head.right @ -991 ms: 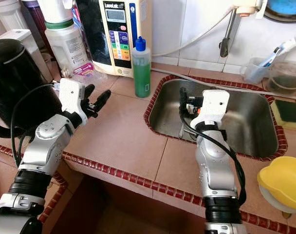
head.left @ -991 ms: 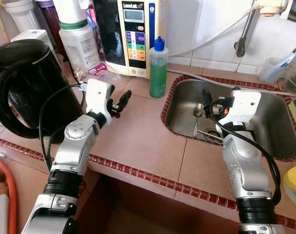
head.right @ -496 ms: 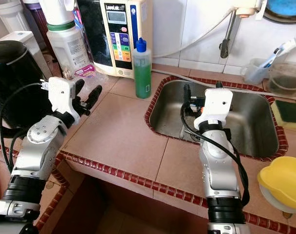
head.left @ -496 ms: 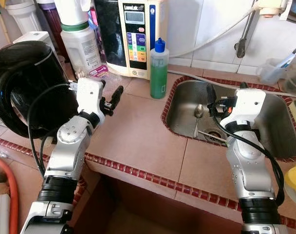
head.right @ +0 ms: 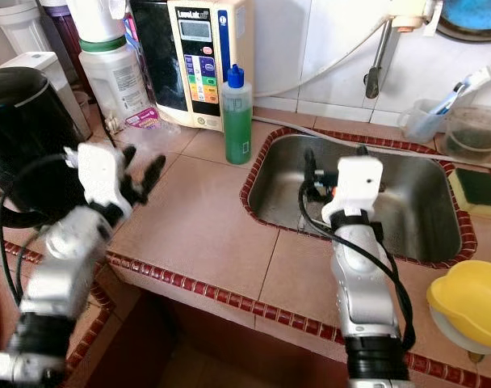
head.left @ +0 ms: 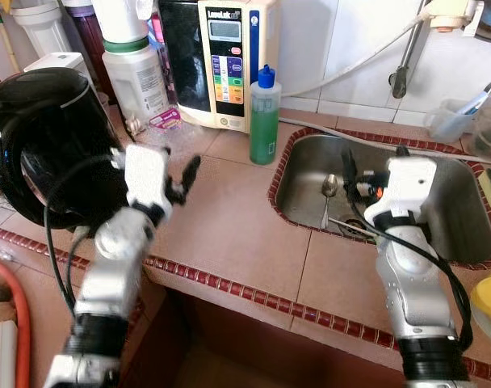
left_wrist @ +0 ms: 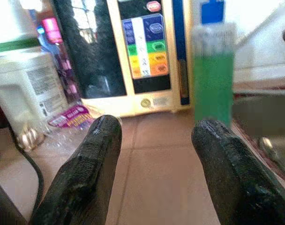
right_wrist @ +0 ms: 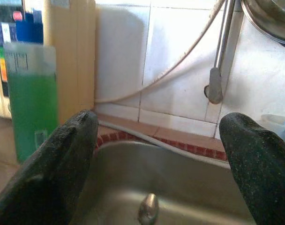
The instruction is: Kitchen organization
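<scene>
A green soap bottle (head.left: 263,117) with a blue cap stands on the tiled counter (head.left: 229,218), just left of the steel sink (head.left: 306,170). A spoon (head.left: 329,187) lies in the sink near the drain. My left gripper (head.right: 142,162) hovers open over the counter between the black kettle (head.left: 44,137) and the bottle, nothing between its fingers (left_wrist: 93,154). It points toward the bottle (left_wrist: 213,79) and the ionizer. My right gripper (head.right: 334,158) is open above the sink's left half, with the spoon (right_wrist: 148,208) below it.
A cream water ionizer (head.left: 229,56) and a white filter canister (head.left: 136,69) stand against the back wall. The faucet (head.left: 403,56) hangs over the sink. A plastic cup (head.right: 427,113), a sponge (head.right: 478,184) and a yellow lid-like object (head.right: 472,303) sit right of the sink.
My left arm has drawn back and left toward the kettle and looks blurred. The right gripper has barely shifted over the sink.
</scene>
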